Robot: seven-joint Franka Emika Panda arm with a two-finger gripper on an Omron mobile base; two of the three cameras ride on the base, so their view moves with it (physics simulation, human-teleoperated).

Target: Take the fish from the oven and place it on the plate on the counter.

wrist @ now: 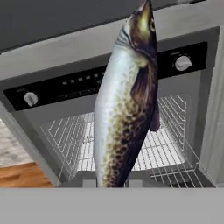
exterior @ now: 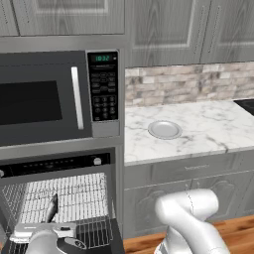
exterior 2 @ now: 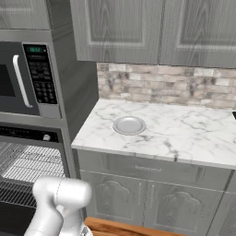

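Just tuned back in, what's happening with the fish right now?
The gripper is shut on the fish, holding it up in front of the open oven, whose wire racks are bare. The plate sits empty on the counter to the right, so the placing is not yet done.

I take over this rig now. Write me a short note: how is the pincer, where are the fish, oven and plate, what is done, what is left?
Pincer: shut on the fish, held by its tail end, in front of the oven.
Oven: door open, wire racks bare.
Plate: holds nothing, on the counter to the right of the microwave.
Done: fish grasped and lifted off the rack.
Left: carry the fish up and right to the plate, set it down, release.
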